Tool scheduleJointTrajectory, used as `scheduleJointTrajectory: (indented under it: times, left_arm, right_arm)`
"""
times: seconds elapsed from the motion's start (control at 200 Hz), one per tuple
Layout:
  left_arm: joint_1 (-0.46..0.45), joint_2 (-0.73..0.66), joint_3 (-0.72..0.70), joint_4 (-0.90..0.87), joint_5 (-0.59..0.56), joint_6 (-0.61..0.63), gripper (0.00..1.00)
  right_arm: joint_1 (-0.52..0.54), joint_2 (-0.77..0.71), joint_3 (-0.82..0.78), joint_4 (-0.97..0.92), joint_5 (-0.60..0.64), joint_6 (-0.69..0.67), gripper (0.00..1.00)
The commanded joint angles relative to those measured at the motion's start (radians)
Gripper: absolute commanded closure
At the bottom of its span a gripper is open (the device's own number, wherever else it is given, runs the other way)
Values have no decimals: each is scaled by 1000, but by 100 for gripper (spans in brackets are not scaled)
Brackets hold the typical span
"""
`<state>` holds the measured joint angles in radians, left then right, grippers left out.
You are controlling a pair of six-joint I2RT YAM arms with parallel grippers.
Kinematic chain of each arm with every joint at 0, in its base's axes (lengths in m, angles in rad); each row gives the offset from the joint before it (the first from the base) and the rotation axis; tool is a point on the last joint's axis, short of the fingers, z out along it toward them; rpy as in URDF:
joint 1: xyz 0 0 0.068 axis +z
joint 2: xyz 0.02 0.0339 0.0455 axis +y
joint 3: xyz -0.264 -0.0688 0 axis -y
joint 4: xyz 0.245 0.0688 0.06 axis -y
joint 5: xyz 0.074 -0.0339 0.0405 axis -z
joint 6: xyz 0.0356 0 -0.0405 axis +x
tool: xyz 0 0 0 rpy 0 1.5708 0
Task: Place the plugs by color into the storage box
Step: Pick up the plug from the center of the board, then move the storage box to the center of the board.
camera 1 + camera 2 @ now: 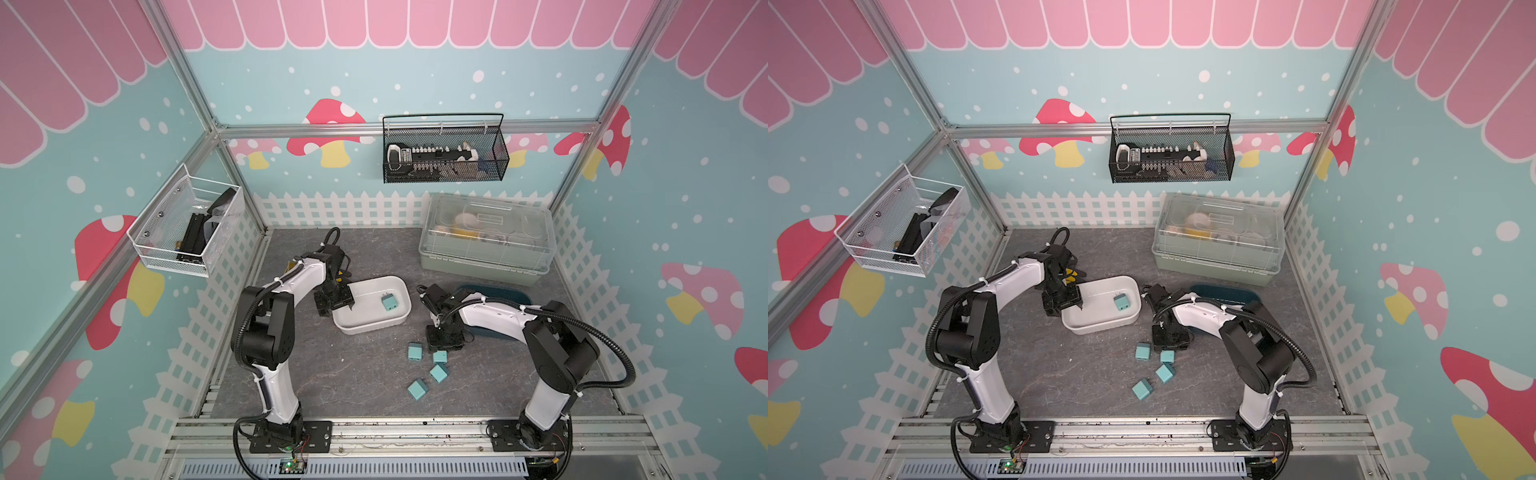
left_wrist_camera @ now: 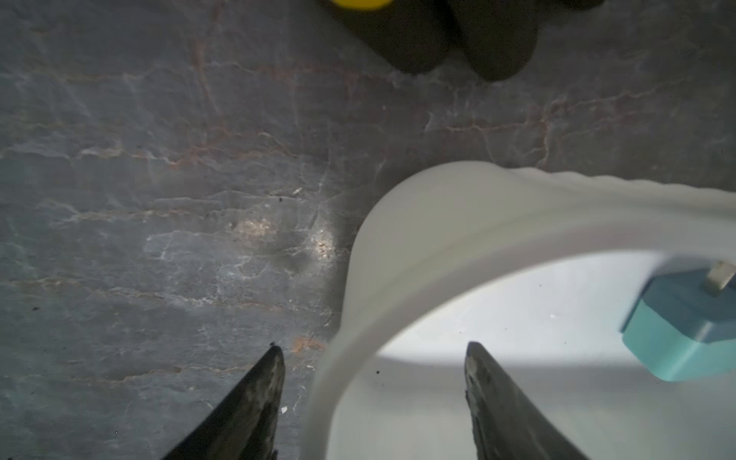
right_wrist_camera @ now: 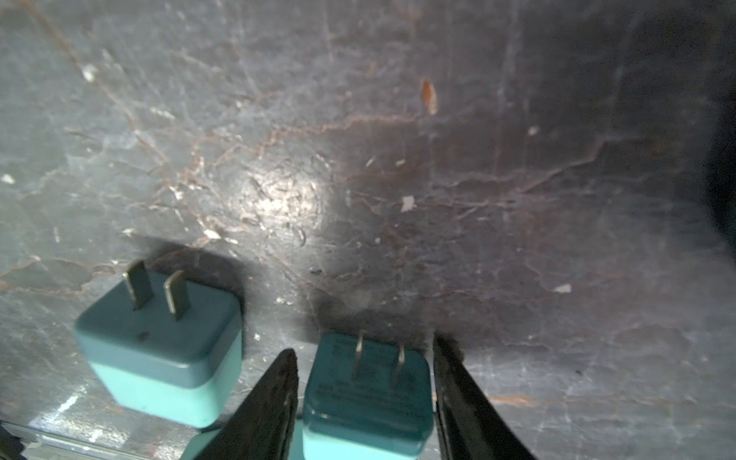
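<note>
The bench [image 1: 365, 386] is a scuffed grey slab veined like slate. At its back stands a clear lidded box [image 1: 486, 232] with a pale green base. Nearer the middle sits a white tray [image 1: 374, 328], smooth and round-cornered. Beside it is a navy tray [image 1: 507, 295] of like shape, half hidden by the right arm. The left claw [image 2: 374, 350] stands open and empty astride the white tray's rim, one black finger outside over the bench and one inside. A light blue plug [image 1: 389, 302] lies on its side on the tray floor, toward the end away from that claw. Four more plugs [image 1: 417, 389] lie loose on the bench in front of the trays; they are matte squarish blocks with rounded edges and two flat metal prongs. The right claw [image 3: 364, 350] is down over the nearest plug [image 3: 368, 398], which lies on its side, prongs toward the back, with a finger close against each side. The claw does not grip it yet. A neighbour [image 3: 159, 350] lies just outside the fingers.
</note>
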<state>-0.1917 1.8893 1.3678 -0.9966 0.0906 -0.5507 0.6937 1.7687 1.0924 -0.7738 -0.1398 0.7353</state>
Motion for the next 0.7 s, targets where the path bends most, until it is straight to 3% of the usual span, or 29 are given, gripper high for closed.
scheduleJointTrajectory:
  times: [0.0, 0.115, 0.25, 0.45, 0.695]
  left_arm:
    - [-12, 4, 13, -15, -40, 23, 33]
    - [-50, -4, 14, -37, -110, 73, 39]
    - [-71, -33, -15, -36, -124, 100, 44]
    - [-88, -76, -41, -28, -111, 87, 44]
    - [-172, -88, -41, -14, -111, 69, 45]
  right_arm:
    - [6, 40, -40, -2, -38, 9, 57]
    - [5, 35, -35, -4, -37, 0, 67]
    - [5, 20, -8, -25, -35, -14, 72]
    - [5, -8, 91, -110, -8, -46, 72]
    - [-2, -38, 235, -217, 31, -80, 72]
